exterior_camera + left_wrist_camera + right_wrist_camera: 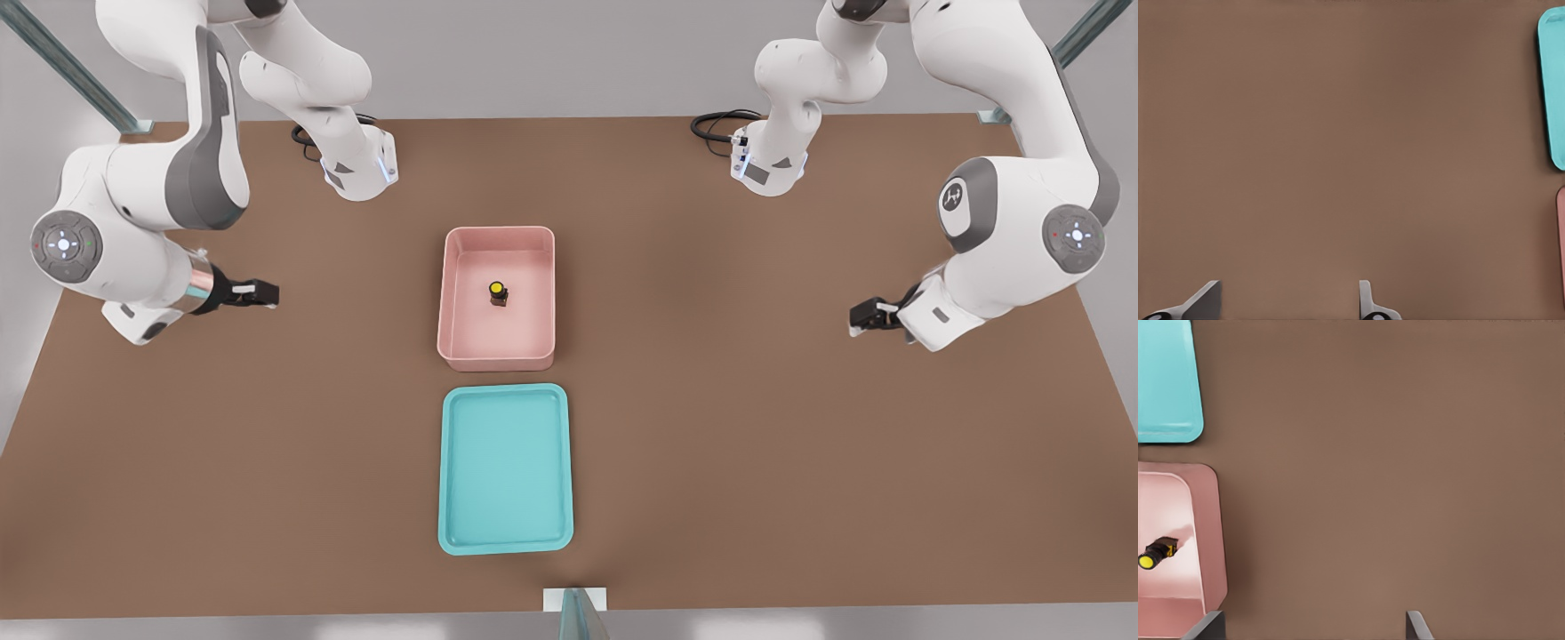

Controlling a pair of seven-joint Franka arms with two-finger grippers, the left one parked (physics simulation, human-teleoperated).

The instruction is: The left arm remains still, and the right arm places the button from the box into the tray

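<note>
The button, a yellow cap on a black body, rests near the middle of the pink box at the table's centre. The empty turquoise tray lies just in front of the box, closer to the camera. My gripper hovers over bare table well off to the front view's left of the box, pointing toward it, open and holding nothing. In the right wrist view the button stands upright inside the box, the tray sits beside it, and my gripper shows spread fingertips.
The parked arm's gripper hangs at the front view's right. Both arm bases and black cables stand along the back edge. A small metal bracket sits at the front edge. The left wrist view catches the tray's edge.
</note>
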